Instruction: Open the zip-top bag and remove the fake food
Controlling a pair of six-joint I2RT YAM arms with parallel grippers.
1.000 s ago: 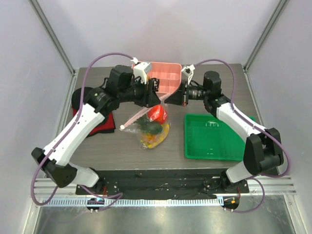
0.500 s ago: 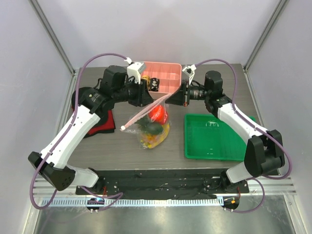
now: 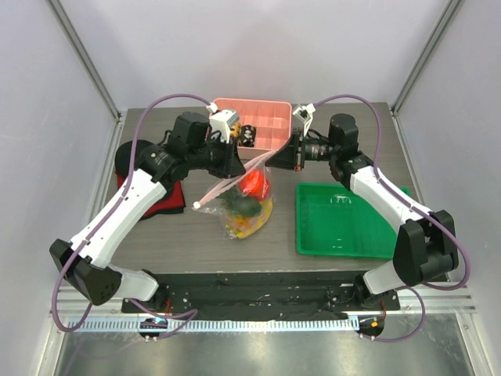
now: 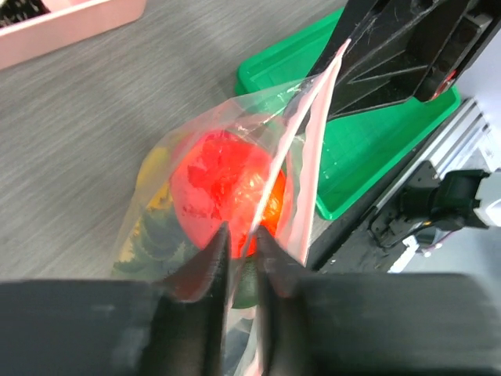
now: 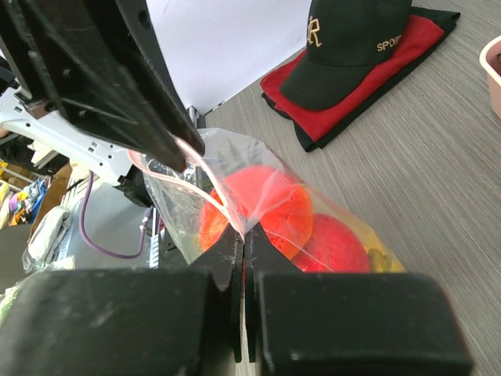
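Here, the right hand (image 5: 243, 235) pinches the zip-top bag (image 5: 235, 160); left hand (image 4: 241, 233) narrowly straddles it.

Both arms are bent in toward the middle, grippers pointing at each other and nearly nose to nose. The left arm (image 3: 125, 204) swings out wide to its own side, then reaches forward and inward, wrist tipped down a bit. The left gripper (image 4: 241, 235) has its fingers only a narrow gap apart, straddling the film of the zip-top bag (image 3: 246, 200), and there's daylight between them. The right arm (image 3: 383, 196) mirrors that, elbow out and low, forearm running up and in, wrist about level. The right gripper (image 5: 243, 233) is fully pinched together on the bag's edge.
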